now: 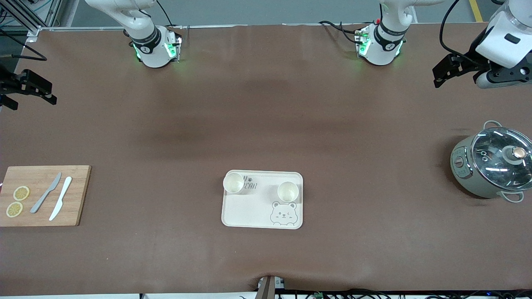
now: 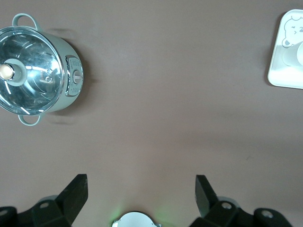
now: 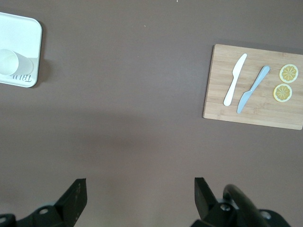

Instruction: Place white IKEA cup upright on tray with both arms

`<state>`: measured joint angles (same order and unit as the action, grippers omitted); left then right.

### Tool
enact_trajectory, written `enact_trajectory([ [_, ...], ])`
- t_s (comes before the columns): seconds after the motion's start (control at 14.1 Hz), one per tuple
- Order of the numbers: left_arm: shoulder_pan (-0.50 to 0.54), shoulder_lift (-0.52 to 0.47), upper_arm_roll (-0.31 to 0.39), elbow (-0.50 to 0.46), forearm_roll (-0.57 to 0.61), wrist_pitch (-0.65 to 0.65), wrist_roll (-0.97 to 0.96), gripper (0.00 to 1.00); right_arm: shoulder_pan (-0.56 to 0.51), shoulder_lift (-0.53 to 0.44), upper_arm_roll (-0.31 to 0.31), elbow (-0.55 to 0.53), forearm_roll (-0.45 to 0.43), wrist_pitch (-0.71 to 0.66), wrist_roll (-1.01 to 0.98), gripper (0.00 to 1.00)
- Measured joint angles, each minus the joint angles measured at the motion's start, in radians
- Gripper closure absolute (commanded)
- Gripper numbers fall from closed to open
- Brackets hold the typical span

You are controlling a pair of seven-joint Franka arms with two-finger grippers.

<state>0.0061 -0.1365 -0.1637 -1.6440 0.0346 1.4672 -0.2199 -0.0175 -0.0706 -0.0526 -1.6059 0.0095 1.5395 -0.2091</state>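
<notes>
Two white cups stand upright on the tray, one hiding part of its lettering. Left end effector and right end effector hang wide open and empty over the bench ends, the right partly cut off.

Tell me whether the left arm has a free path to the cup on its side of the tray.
Probably yes: the left gripper is open and hangs over bare table, the cup stands upright on the tray, and the pot sits off that line.
</notes>
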Motion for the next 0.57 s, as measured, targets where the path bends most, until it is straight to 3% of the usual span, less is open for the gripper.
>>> enact_trajectory([
  [0.57,-0.006,0.031,-0.006,0.031,0.0,0.03,0.0,0.0,-0.001,0.0,0.002,0.005,0.0,-0.034,0.117,0.0],
])
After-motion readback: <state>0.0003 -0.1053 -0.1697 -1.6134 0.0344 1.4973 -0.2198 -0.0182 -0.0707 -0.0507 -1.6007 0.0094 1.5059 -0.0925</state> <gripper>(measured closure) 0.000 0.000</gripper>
